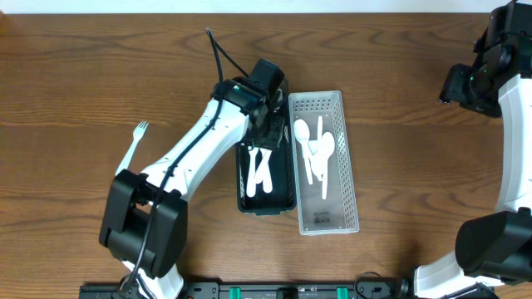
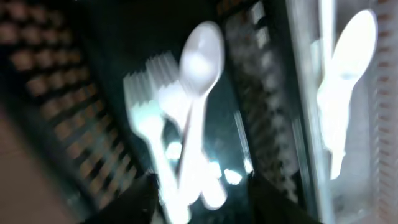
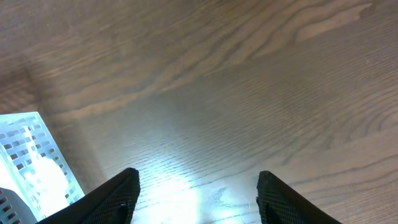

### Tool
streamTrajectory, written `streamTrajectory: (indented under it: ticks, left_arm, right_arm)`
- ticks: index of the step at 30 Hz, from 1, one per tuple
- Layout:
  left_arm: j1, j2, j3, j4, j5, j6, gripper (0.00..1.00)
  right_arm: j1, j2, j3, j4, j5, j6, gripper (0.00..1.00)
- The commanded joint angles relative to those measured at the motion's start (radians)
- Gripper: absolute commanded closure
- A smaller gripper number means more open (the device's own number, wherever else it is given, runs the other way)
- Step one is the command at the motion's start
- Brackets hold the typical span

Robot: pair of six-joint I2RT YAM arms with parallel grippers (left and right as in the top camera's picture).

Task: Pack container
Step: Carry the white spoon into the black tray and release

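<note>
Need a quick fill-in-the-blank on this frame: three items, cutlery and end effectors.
1. A lone white ___ lies on the bare table, left of the clear tray.
2. The left end effector hovers over the ___ tray.
3. The right end effector is open and holds ___.
Missing words: fork; black; nothing.

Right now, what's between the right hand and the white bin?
Nothing. Only bare wooden table lies between the right hand and the white bin. This is clearest in the overhead view, and the right wrist view agrees.
</note>
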Motion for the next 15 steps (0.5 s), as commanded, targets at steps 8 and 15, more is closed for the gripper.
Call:
streamTrajectory:
  ticks: [8, 15]
  left_arm:
    - [0.338, -0.215, 0.158, -0.153, -0.188, 0.288, 0.17]
    - [0.669, -0.101, 0.157, -0.125, -0.072, 0.537, 0.17]
  right_arm:
    - [-0.002, 0.000, -0.002, 0.000, -0.004, -0.015, 0.36]
    - [-0.002, 0.000, -0.002, 0.000, -0.004, -0.015, 0.36]
